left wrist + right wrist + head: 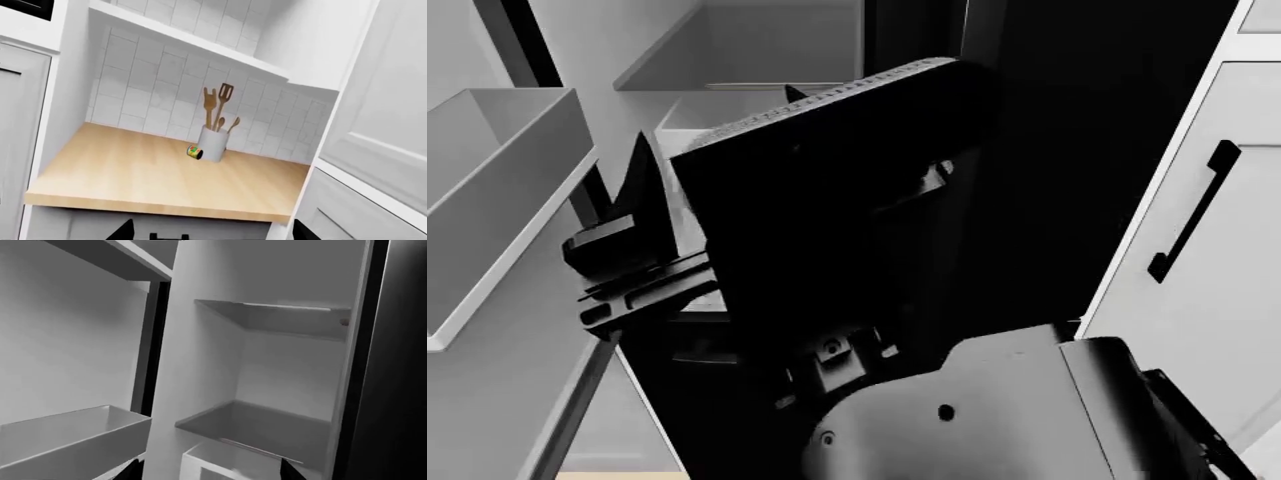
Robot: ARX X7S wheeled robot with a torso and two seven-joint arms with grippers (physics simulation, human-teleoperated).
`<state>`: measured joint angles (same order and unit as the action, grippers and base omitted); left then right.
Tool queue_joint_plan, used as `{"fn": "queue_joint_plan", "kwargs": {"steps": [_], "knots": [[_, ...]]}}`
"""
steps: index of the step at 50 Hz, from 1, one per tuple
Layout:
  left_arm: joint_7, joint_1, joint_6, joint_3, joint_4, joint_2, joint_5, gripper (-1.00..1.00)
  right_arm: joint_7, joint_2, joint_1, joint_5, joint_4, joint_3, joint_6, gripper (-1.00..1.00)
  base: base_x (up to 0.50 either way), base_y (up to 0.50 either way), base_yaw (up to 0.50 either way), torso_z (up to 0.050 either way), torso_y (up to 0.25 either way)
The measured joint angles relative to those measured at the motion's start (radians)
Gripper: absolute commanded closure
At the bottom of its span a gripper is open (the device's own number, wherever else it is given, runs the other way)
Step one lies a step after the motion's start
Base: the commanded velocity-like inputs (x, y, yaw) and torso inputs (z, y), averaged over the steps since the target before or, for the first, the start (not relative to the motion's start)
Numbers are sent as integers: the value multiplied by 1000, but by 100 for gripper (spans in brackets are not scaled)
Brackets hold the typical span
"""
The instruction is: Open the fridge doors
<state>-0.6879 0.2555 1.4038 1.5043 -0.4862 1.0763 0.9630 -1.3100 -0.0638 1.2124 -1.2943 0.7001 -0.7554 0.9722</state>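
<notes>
The left fridge door (494, 210) stood swung wide; the right door (1094, 150) looked shut beside the cabinet (1228, 280). The right gripper (641, 215) was spread, empty; that door's handle came next.

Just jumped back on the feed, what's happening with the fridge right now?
The left fridge door already stands open, its grey inner bins facing the head camera, and bare fridge shelves show inside. The right claw is up at the opening, close to the open door's edge, gripping nothing visible. The right door still looks shut. The left wrist camera looks away at a wooden counter with a utensil holder.
</notes>
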Motion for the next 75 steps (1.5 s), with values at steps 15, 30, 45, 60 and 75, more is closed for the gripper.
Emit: {"fn": "queue_joint_plan", "kwargs": {"steps": [15, 30, 45, 60, 75], "knots": [[4, -17, -11, 2, -3, -10, -5, -100, 198, -22, 7, 141, -202, -51, -96, -100, 0, 0, 0, 0, 0], [16, -39, -23, 12, -4, -23, -15, -100, 371, -5, 57, 246, -458, -90, -186, -100, 0, 0, 0, 0, 0], [28, -61, -41, 14, -4, -41, -27, -100, 519, 23, 100, 326, -771, -115, -297, -100, 0, 0, 0, 0, 0], [37, -80, -60, 10, -5, -58, -38, -100, 594, 57, 179, 277, -1059, -215, -463, -100, 0, 0, 0, 0, 0], [41, -93, -67, 15, -8, -69, -42, -100, 468, 64, 206, 90, -1128, -234, -657, -100, 0, 0, 0, 0, 0]]}}
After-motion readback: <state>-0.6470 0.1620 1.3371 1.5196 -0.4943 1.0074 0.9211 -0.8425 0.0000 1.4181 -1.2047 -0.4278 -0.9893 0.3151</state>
